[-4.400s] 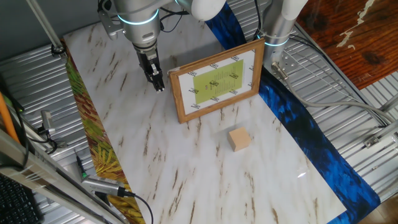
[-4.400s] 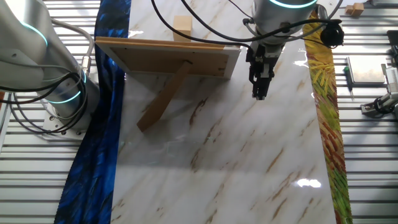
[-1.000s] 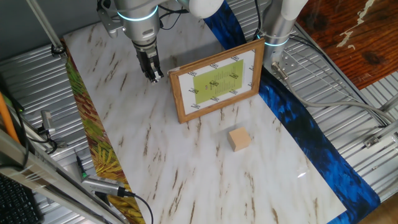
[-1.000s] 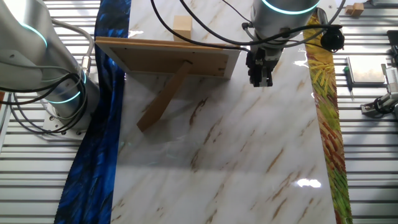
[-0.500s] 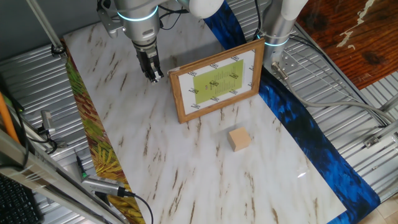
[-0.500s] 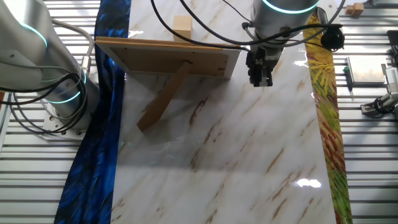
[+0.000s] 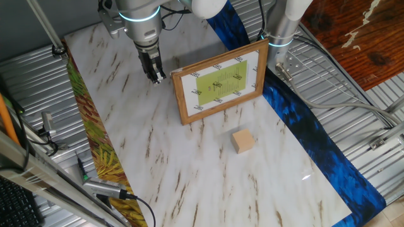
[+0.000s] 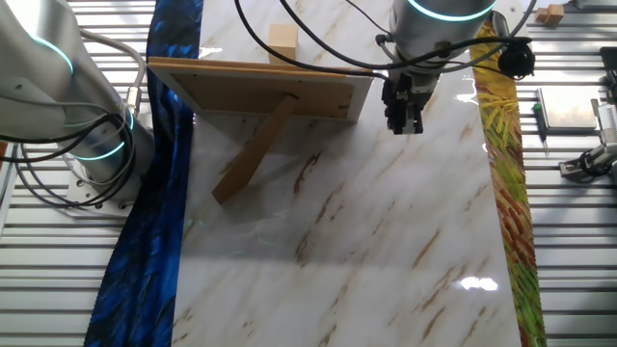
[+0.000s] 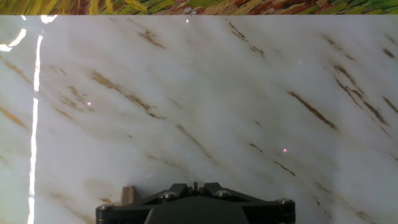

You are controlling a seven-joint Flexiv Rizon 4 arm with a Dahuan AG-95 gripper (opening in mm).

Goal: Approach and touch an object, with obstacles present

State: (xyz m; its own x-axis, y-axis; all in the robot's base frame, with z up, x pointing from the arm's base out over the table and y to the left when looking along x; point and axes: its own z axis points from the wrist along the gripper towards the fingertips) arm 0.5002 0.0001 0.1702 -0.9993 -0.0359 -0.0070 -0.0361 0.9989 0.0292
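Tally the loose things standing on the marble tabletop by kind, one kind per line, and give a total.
Small light-tan wooden cubes: 1
Brown wooden-framed pictures with yellow-green centre: 1
Total: 2

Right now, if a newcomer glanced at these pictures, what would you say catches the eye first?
Probably the framed picture, standing propped upright across the middle of the marble table, its yellow-green centre vivid against the white. Next, the gripper hanging over the table just off the frame's end. The small wooden cube sits alone on the picture's front side, apart from both.
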